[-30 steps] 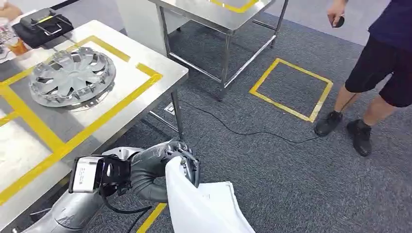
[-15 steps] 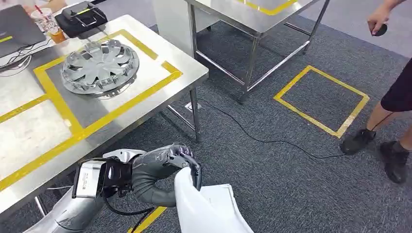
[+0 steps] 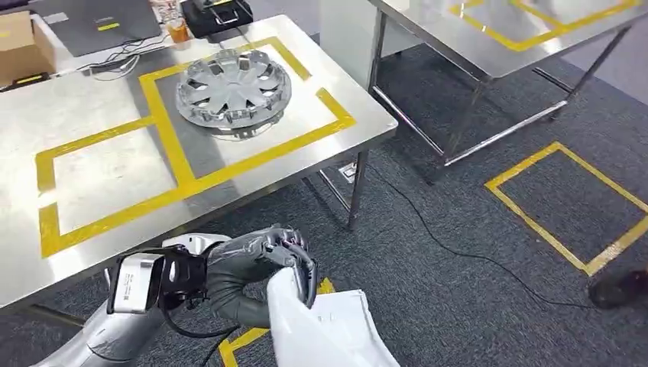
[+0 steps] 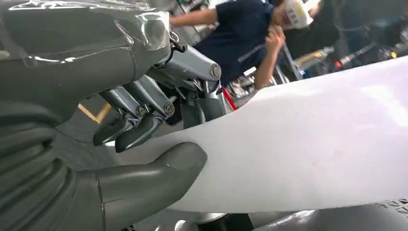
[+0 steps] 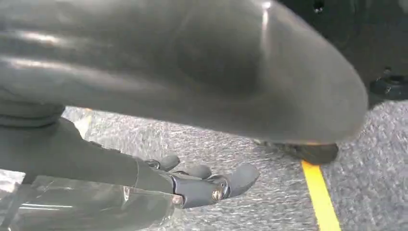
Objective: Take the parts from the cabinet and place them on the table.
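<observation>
left hand [image 3: 264, 267]: we see it clamped on the white panel [image 3: 321, 329] — thumb [image 4: 149, 175] under one face, dark fingers [image 4: 137, 127] curled over the other, pinching the panel's narrow end.
white panel: held low in front of us above the grey carpet [image 3: 458, 306]; it runs from the hand down toward the bottom of the head view. Clear of the table [image 3: 99, 138], which sits ahead and to the left.
right hand [image 5: 202, 183]: holds nothing — fingers loosely extended and slightly apart, hanging over carpet beside a yellow tape line [image 5: 317, 197].
table: steel top with yellow tape boxes; a silver hubcap [image 3: 233, 90] lies in the far box. Near box is bare steel.
behind hand: a person [image 4: 240, 33] in a dark top, seen from the left wrist.
</observation>
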